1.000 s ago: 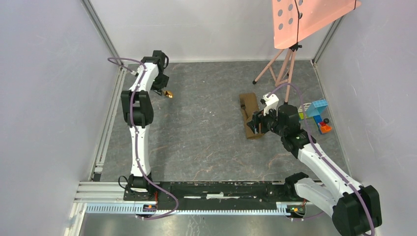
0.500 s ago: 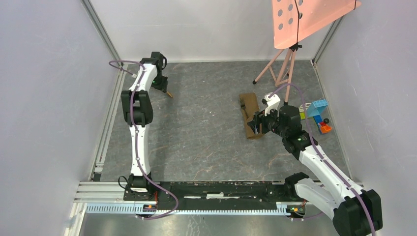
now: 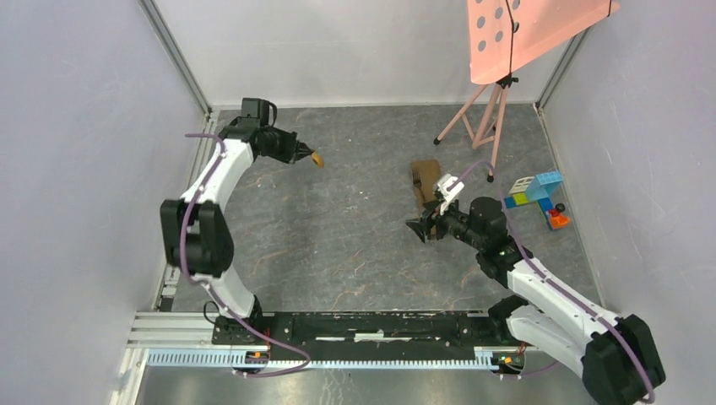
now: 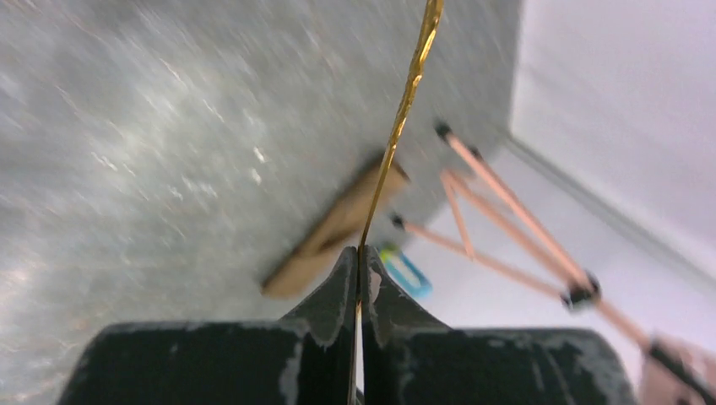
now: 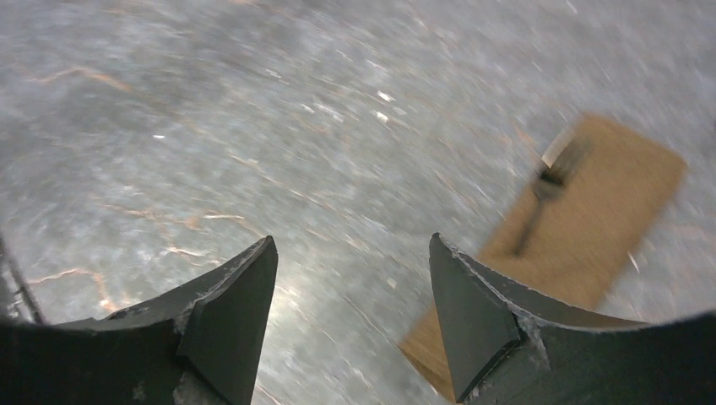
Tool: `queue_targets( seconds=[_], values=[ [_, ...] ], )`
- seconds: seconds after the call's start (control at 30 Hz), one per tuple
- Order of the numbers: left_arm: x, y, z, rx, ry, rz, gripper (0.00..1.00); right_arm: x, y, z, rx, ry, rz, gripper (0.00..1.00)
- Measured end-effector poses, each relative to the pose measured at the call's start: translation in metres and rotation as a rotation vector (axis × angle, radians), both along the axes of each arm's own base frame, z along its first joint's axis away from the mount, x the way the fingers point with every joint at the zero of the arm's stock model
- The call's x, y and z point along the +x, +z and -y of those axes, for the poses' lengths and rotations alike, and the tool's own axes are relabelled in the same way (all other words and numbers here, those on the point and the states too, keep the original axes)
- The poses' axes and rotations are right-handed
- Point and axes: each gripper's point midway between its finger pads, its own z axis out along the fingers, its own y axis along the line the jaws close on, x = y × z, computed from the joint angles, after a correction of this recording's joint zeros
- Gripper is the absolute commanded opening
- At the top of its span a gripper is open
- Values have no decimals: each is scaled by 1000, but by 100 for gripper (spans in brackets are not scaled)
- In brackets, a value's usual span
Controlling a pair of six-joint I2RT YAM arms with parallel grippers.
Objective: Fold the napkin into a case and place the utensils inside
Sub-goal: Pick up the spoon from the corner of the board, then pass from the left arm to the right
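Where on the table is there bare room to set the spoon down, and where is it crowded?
Widest bare patch: the middle of the table, between the left gripper holding the spoon and the case. The near middle is also bare. Crowded: the far right, where the case, right gripper, blocks and tripod legs stand close.

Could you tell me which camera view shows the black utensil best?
The right wrist view: the black utensil appears largest there, lying on the case, though blurred. The top external view shows only a small dark mark on the case's far end. In the left wrist view I cannot make it out.
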Motion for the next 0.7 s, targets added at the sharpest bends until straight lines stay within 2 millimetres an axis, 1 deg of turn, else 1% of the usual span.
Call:
queue_targets(
  seconds=[0.07,0.1,0.13,0.17,0.23,0.3,0.37,0.4,0.47,0.57,0.63,0.7],
  values=[
    [-23,35,28,-108,-49,85,2,-9,9,-21,6,83,87,72],
    [-35,47,42,-158,-73,113,2,-16,13,-33,6,128,136,72],
    [-45,52,51,-190,-87,121,2,-22,17,-42,3,163,184,73],
    [-58,57,65,-235,-107,133,2,-29,23,-54,-2,211,245,74],
    [-86,52,90,-314,-137,107,2,-41,33,-74,-20,283,380,76],
    [-115,35,116,-389,-165,44,2,-50,38,-89,-55,321,519,78],
    [-139,17,135,-431,-186,-35,2,-55,38,-100,-103,346,646,77],
    [-147,12,141,-444,-195,-66,2,-55,37,-103,-126,345,689,77],
    [-159,8,152,-468,-209,-104,2,-49,31,-103,-189,324,766,74],
    [-160,17,160,-504,-219,-90,2,-39,29,-101,-259,280,845,69],
    [-160,24,162,-518,-221,-73,2,-34,36,-98,-275,248,900,65],
    [-159,31,162,-531,-221,-57,2,-31,46,-96,-275,218,948,62]
  ],
)
